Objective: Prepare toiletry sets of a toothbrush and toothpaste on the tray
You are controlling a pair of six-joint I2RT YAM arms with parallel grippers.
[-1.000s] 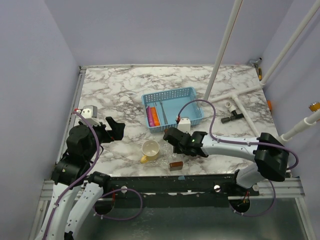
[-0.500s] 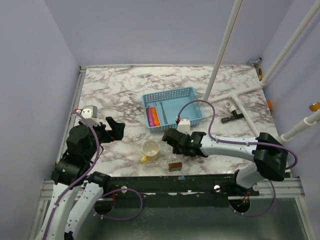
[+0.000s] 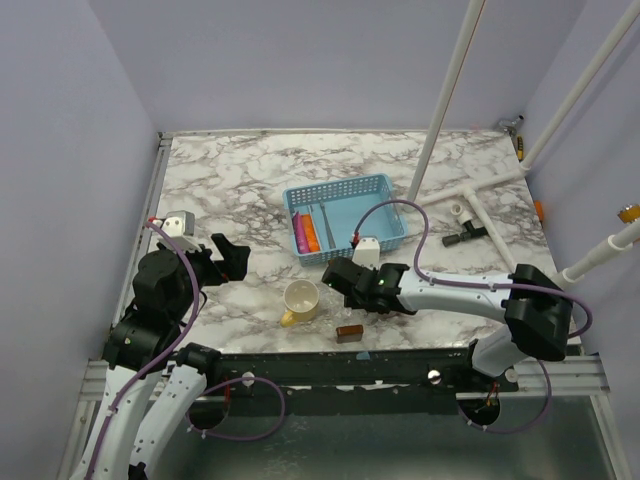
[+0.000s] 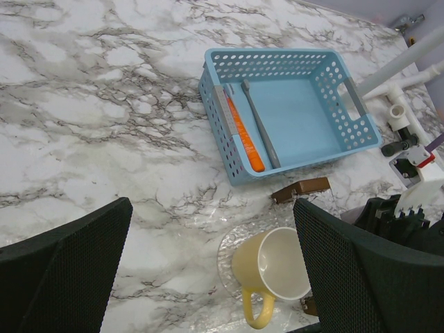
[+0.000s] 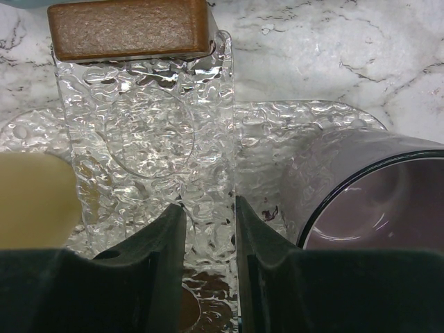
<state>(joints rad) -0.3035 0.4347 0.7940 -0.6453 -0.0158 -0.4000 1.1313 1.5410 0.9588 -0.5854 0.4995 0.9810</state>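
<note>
We see the left arm [image 3: 150, 330] folded upright at lower left, the left gripper [image 3: 232, 258] raised with jaws fully spread. The right arm [image 3: 470, 290] reaches leftward across lower centre; the right gripper [image 3: 338, 272] points left, jaws narrowly apart.

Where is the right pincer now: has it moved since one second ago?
Yes. The right pincer has crept slightly left in the top view, judged against the light blue perforated plastic basket, which stays put.

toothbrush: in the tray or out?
In. The left wrist view shows the toothbrush lying flat on the tray floor, right beside the orange toothpaste.
</note>
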